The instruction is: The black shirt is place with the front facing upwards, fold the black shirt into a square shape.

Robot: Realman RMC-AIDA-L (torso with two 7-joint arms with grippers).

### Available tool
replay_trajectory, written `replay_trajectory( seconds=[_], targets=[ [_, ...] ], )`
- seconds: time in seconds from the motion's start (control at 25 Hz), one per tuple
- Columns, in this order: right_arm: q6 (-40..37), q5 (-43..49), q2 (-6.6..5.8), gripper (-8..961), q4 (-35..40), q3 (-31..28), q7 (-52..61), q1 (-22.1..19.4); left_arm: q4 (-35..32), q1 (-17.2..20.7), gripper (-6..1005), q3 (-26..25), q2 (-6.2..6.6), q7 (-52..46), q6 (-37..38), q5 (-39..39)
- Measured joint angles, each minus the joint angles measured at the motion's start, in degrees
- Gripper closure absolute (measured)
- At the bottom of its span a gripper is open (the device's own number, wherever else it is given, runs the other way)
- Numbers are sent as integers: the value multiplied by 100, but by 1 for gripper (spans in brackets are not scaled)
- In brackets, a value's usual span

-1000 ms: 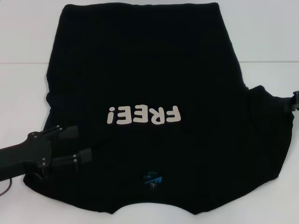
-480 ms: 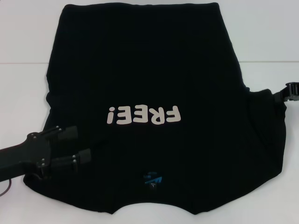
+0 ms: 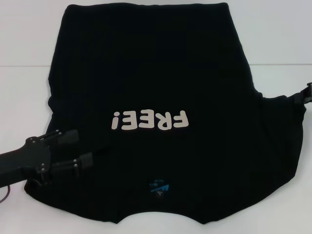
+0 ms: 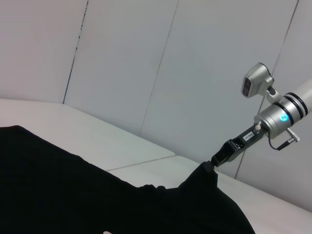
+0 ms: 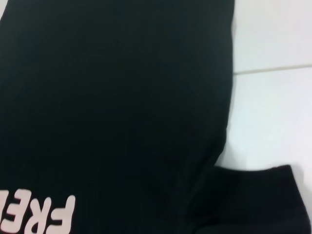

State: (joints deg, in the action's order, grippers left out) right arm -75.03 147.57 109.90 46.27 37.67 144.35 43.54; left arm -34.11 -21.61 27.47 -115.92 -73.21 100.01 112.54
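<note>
2 pincers are on the job, 1 at each sleeve of the shirt (image 3: pixel 151 87). The shirt lies front up across the white bench (image 3: pixel 278 44), its hem at the far edge and its collar near me, with the white "FREE!" print (image 3: pixel 149 120) upside down from my seat and a small blue label (image 3: pixel 160 187) by the neck.

My left pincer (image 3: pixel 75 150) sits over the near-left sleeve with its fingers apart, nothing between them. My right pincer (image 4: pixel 210 165) is at the tip of the right sleeve; in the left wrist view the cloth peaks up to it, so I judge it clamped on the shirt.

As I read it, folding has barely begun: the left side looks tucked in, the right sleeve is spread out, and the body is full length. The right sleeve and the crosswise folds are left.

The bench is plain white with a seam (image 3: pixel 278 65) running across. Behind it stand pale wall panels (image 4: pixel 146 63).
</note>
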Motion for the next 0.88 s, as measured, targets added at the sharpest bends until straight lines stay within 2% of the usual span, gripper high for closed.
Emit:
replay_trajectory(
  seconds=[0.6, 0.8, 0.88],
  targets=[
    [-89, -40, -23, 943, 128, -173, -81, -56, 19, 18, 108, -5, 0, -7, -8, 14],
    [-131, -43, 65, 943, 84, 10, -226, 105, 18, 12, 109, -5, 0, -9, -14, 16],
    [-152, -44, 140, 943, 86, 180, -236, 183, 18, 8, 110, -5, 0, -9, -24, 17]
  ],
)
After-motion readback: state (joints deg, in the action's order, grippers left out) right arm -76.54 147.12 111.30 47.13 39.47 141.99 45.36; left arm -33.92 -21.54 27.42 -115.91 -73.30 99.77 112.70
